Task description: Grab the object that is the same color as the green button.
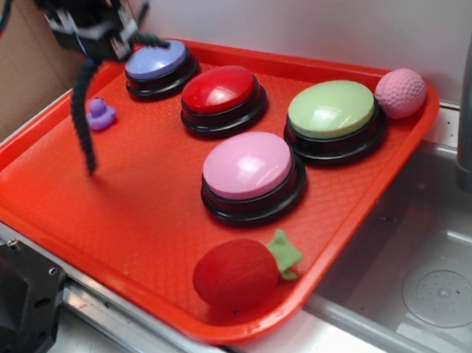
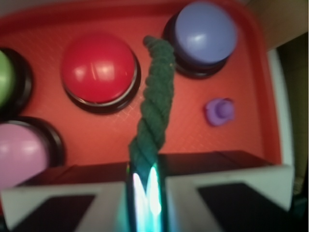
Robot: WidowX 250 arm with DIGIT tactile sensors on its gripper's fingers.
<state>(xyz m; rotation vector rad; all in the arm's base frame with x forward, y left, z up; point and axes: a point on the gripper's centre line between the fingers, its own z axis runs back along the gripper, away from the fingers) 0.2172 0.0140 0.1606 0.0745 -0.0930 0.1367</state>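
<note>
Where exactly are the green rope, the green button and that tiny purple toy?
green rope (image 2: 153, 104): wrist view, middle of the twisted length hanging from the end effector.
green button (image 1: 331, 109): exterior view, top of the pale green dome.
purple toy (image 1: 100, 114): exterior view, its body, left of the blue button.

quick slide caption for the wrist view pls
End effector shut on a dark green rope, hanging over the red tray between red button and blue button.

Bare tray lies open below my rope; the duck sits just beside it, the blue button and red button sit close by.
</note>
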